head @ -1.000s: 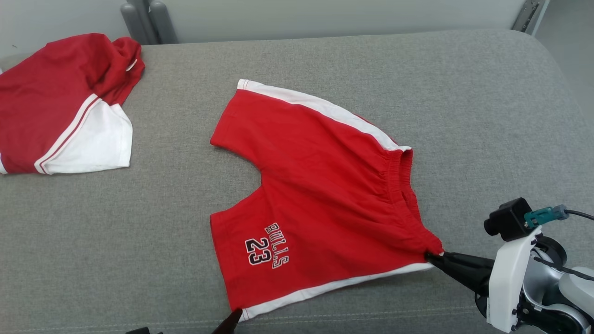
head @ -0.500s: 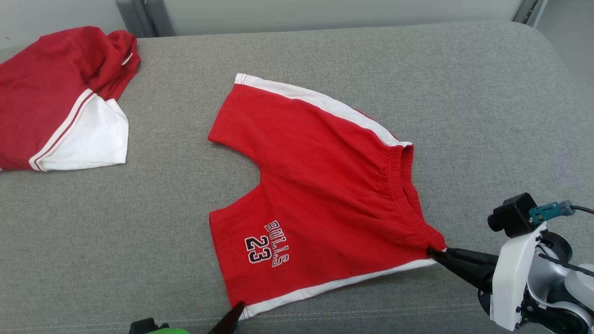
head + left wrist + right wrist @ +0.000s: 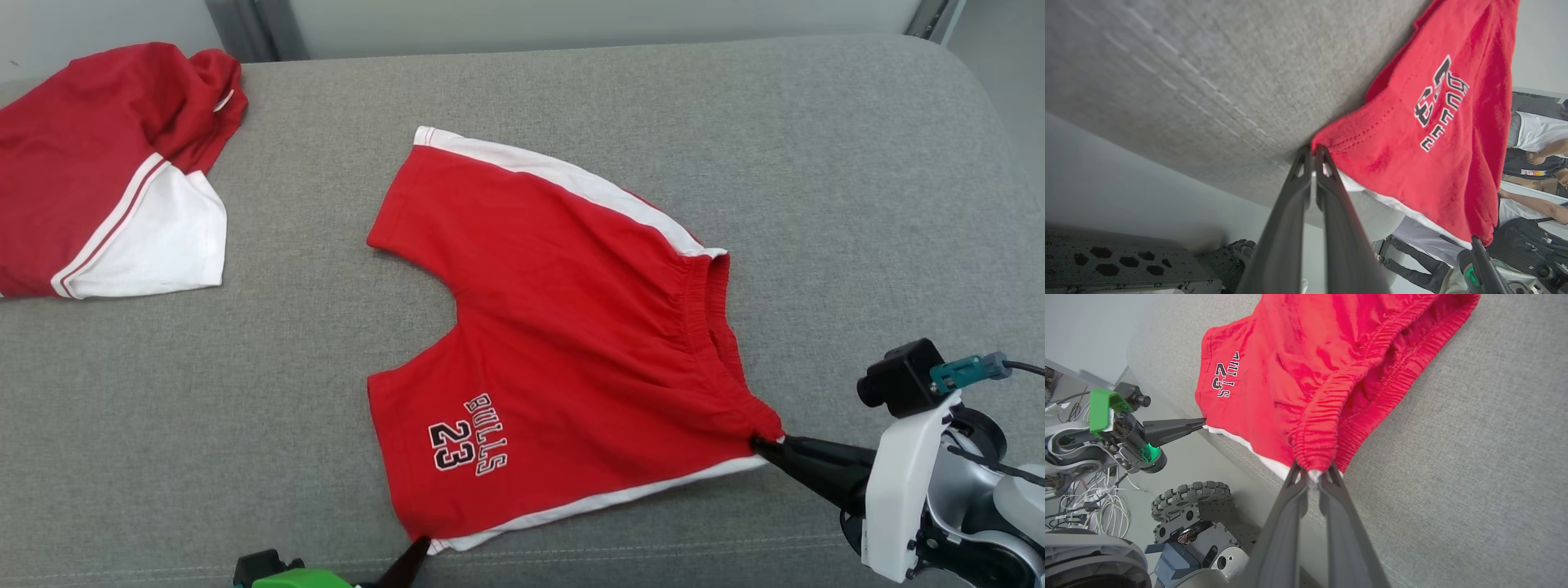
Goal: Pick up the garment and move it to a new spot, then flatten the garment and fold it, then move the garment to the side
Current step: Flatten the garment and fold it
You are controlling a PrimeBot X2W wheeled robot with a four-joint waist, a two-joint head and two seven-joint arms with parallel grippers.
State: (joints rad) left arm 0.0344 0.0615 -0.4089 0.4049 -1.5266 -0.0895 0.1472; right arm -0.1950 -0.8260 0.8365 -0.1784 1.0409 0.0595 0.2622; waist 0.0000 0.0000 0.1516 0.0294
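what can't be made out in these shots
Head view: the left tool is cut off by the bottom edge just past its tip.
Head view: the red and white shirt runs off the left edge.
Right wrist view: the waistband corner of the shorts is hidden between the fingers of the right tool.

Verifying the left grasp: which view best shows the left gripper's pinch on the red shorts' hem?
Left wrist view: close up, the left gripper is shut on the hem corner of the white-striped red fabric shorts. Head view catches its fingertip at the bottom edge; right wrist view shows it small, side-on.
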